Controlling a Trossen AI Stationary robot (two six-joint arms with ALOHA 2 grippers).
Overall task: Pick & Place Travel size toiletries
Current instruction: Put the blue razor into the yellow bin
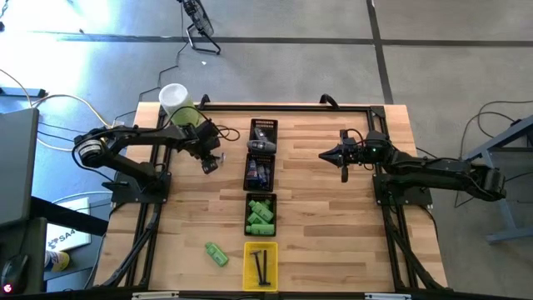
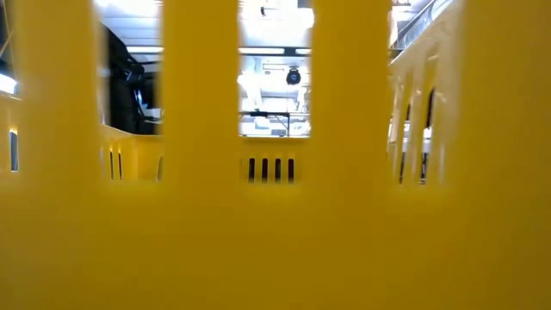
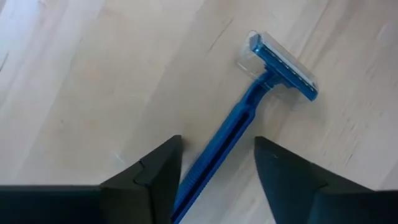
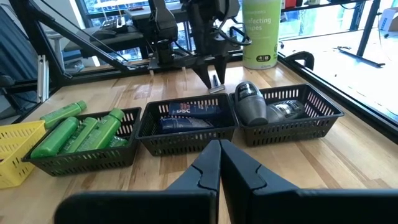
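Note:
A blue razor (image 3: 249, 115) with a clear cap over its head lies flat on the wooden table. My left gripper (image 3: 217, 146) points down over it, open, with one finger on each side of the handle's lower part. I see no clear touch. In the high view this gripper (image 1: 211, 164) is left of the row of trays. Green bottles (image 4: 81, 134) fill one black tray, and one more green bottle (image 1: 216, 254) lies loose on the table. My right gripper (image 1: 343, 158) waits shut to the right of the trays, clear of the table.
Three black trays (image 1: 261, 175) and a yellow tray (image 1: 260, 267) with dark sticks form a column down the table's middle. A pale-green cylinder with a white top (image 1: 179, 104) stands at the far left. The low view is filled by the yellow tray's wall (image 2: 275, 241).

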